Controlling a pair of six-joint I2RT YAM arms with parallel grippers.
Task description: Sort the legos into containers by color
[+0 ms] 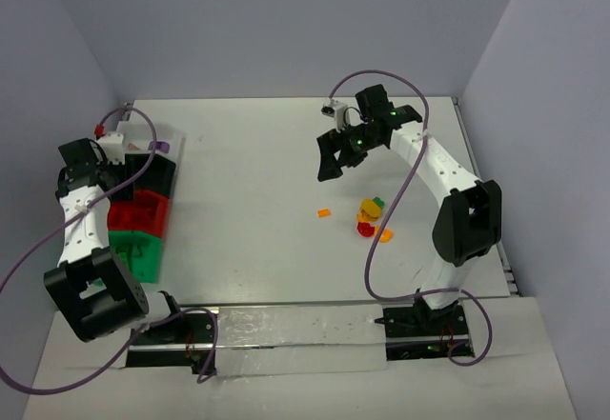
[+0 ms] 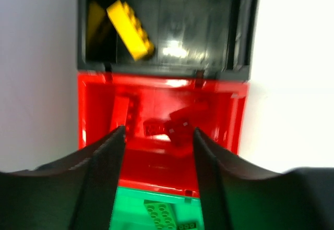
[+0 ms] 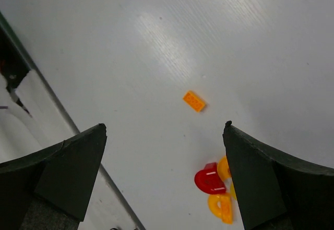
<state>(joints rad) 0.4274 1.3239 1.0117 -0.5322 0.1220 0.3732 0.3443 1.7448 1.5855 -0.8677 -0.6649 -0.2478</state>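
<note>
legos (image 1: 370, 218) lie on the counter (image 1: 257, 172) near my right hand (image 3: 164, 127), spread wide. my left hand (image 2: 157, 131) hangs parted and empty over the red container (image 2: 156, 82).

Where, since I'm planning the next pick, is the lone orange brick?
In the top view the orange brick lies right of centre, just left of the loose pile, near the right gripper.

The high camera looks down on everything. The left wrist camera sits close over the red plastic bin (image 2: 232, 115). The right wrist camera shares the small orange plastic brick (image 3: 194, 101) with the high one.
</note>
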